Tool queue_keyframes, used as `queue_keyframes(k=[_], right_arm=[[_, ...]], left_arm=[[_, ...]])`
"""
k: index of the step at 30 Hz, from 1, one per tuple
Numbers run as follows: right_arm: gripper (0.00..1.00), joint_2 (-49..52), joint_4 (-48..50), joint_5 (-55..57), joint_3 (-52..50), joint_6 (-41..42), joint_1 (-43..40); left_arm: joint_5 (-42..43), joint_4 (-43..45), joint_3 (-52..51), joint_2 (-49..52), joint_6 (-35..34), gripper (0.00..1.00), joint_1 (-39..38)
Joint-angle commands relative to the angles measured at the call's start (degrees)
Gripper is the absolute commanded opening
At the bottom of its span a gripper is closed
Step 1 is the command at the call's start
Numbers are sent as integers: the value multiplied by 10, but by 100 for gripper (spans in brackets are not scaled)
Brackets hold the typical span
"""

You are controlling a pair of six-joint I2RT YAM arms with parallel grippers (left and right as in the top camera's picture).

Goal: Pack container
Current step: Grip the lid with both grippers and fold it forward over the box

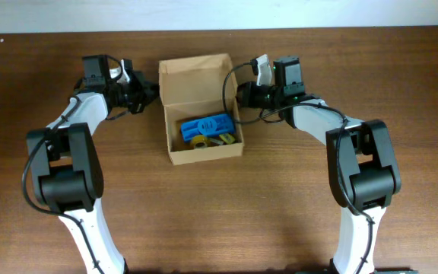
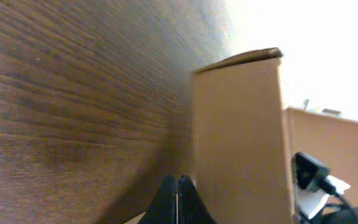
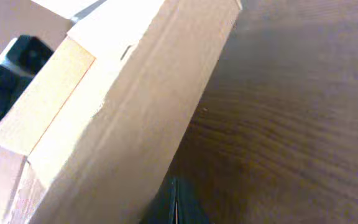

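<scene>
Where the container (image 1: 202, 155) sits, hands (image 1: 153, 95) (image 1: 239, 93) flank both sides.

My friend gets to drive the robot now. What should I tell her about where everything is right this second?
Left gripper: shut, holding nothing, low beside the left side of the container, near its lid.
Right gripper: shut, holding nothing, beside the right side.
Container: on the table between the arms, lid standing open at the back.
Done: a blue plastic piece and some yellowish bits lie inside.
Left: the lid is not yet closed, so folding it down is probably next. I cannot tell whether either gripper touches the cardboard.
</scene>
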Motion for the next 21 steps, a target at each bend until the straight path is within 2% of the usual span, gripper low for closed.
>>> queue_keyframes(k=[1,3,6,13,15,21], right_arm=[[4,-7,23,-33,9,-28,3],[3,-7,58,-65,9,-28,3],[4,-9,98,-85,9,-29,2],[4,-52,96,-99,9,-48,2],[4,-84,71,-91,9,-49,1],[3,-180,-97,-64,9,-74,5]], left_arm=[[23,13,5,3,40,2,-6],[33,28,5,3,38,2,-16],[77,102,18,3,30,2,-16],[168,102,97,3,30,2,-16],[195,102,106,3,30,2,-16],[247,54,108,2,30,2,-33]])
